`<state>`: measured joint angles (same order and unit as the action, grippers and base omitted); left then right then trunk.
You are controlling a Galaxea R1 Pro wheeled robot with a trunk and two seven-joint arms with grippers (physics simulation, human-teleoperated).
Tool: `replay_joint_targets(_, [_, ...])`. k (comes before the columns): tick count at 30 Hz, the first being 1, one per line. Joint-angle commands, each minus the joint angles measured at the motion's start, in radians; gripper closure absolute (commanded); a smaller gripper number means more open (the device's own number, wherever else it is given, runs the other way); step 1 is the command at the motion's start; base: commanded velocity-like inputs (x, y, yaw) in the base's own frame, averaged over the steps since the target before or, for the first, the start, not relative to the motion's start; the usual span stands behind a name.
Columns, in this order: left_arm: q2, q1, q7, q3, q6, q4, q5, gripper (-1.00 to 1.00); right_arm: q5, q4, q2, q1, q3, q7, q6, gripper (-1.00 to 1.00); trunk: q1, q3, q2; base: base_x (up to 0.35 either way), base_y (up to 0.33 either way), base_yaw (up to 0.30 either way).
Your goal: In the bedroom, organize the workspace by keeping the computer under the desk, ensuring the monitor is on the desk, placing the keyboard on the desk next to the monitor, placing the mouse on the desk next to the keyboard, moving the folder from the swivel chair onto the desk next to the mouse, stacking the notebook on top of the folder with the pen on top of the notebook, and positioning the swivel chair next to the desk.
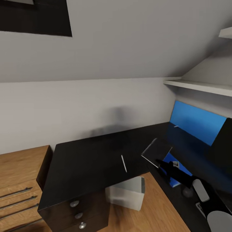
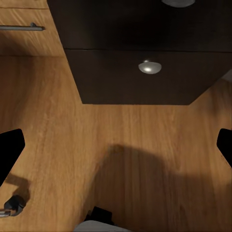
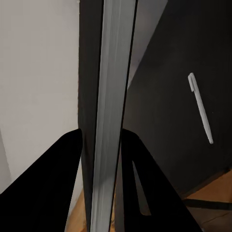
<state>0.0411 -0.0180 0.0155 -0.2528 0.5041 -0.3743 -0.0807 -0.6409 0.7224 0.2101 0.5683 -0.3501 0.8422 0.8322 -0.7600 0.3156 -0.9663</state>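
My right gripper (image 1: pixel 160 161) is shut on the notebook (image 1: pixel 157 149), holding it tilted in the air just above the blue folder (image 1: pixel 175 183), which lies flat on the right wing of the black desk (image 1: pixel 87 161). In the right wrist view the notebook's (image 3: pixel 113 96) pale edge runs between the two black fingers (image 3: pixel 53 183). The white pen (image 1: pixel 124 163) lies loose on the desktop left of the notebook; the pen (image 3: pixel 200 108) is also in the right wrist view. The computer (image 1: pixel 129 193) stands under the desk. My left gripper (image 2: pixel 116 150) hangs open over the wood floor.
A wooden drawer chest (image 1: pixel 19 180) stands left of the desk's knobbed drawers (image 1: pixel 74 203). A blue wall panel (image 1: pixel 196 122) and white shelves (image 1: pixel 199 85) sit at the right, with a dark screen (image 1: pixel 223 145) at the right edge. A drawer knob (image 2: pixel 149 66) faces the left wrist.
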Motion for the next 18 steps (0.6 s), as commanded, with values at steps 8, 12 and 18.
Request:
replay_joint_targets(8, [0.000, 0.000, 0.002, 0.000, 0.002, 0.013, -0.009, -1.00, -0.004, -0.066, -0.004, 0.001, -0.073, -0.063, -0.130, 1.00, -0.001, 0.001, -0.001, 0.065, -0.005, 0.000])
replay_joint_targets(12, [0.000, 0.000, 0.001, 0.000, 0.002, 0.015, -0.010, -1.00, -0.005, -0.089, -0.007, 0.001, -0.154, -0.099, -0.167, 1.00, -0.001, 0.001, -0.001, 0.012, -0.001, 0.000])
replay_joint_targets(18, [0.000, 0.000, 0.001, -0.001, 0.002, 0.015, -0.010, -1.00, -0.006, -0.099, -0.011, 0.001, -0.205, -0.131, -0.180, 1.00, -0.001, 0.001, -0.001, 0.003, -0.001, 0.000])
